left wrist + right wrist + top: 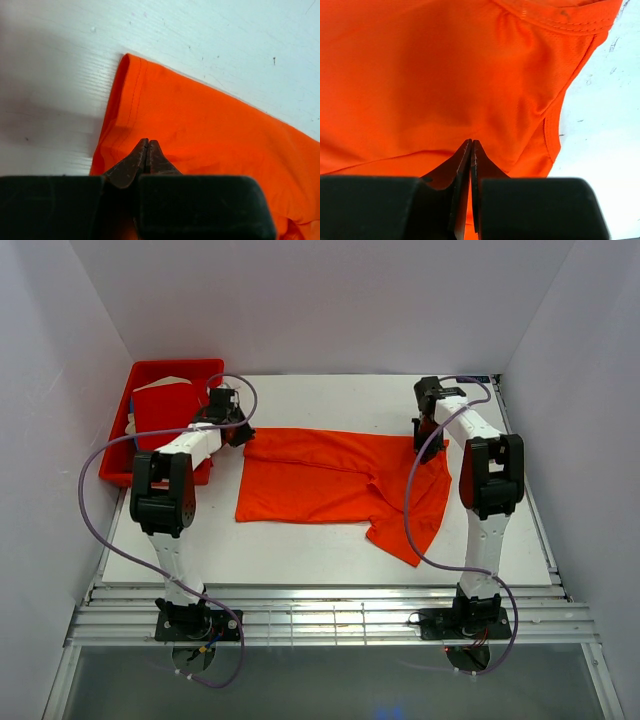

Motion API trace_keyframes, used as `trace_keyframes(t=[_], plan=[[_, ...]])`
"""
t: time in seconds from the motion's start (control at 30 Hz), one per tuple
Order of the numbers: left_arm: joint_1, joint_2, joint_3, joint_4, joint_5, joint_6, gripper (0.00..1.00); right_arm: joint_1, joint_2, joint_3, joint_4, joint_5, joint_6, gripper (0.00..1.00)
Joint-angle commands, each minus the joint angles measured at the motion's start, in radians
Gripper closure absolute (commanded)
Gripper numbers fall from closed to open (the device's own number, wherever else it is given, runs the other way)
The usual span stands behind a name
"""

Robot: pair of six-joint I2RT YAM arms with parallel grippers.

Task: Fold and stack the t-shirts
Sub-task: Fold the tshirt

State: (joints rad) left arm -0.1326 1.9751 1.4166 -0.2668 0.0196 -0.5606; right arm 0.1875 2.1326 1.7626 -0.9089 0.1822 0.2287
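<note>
The bright orange t-shirt [340,480] lies spread across the middle of the white table, with one part hanging toward the front right. My left gripper [240,432] is at its far left corner, shut, with orange cloth [200,120] pinched at the tips [147,143]. My right gripper [428,440] is at the shirt's far right edge, shut, with orange cloth [445,75] showing between its fingers [471,142]. The deeper red t-shirt [165,410] lies folded in the tray at the far left.
The rigid red plastic tray [170,367] stands at the table's far left corner, just behind my left arm. White walls close in the table on three sides. Bare table [300,540] lies in front of the shirt, with a metal rail at the near edge.
</note>
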Motion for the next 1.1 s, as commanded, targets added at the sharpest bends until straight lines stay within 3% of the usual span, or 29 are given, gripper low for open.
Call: trace_keyframes(t=[0.0,0.6,1.07], plan=[[0.002,0.004,-0.033,0.035,0.063,-0.048,0.92,-0.02,0.03,0.026,0.001,0.005,0.0,0.92],[0.004,-0.005,-0.206,0.017,0.013,-0.013,0.96,-0.085,0.156,0.067,0.005,-0.027,-0.014,0.92],[0.007,0.129,-0.027,-0.078,-0.056,-0.004,0.98,-0.164,0.337,0.307,-0.036,-0.095,-0.049,0.92]])
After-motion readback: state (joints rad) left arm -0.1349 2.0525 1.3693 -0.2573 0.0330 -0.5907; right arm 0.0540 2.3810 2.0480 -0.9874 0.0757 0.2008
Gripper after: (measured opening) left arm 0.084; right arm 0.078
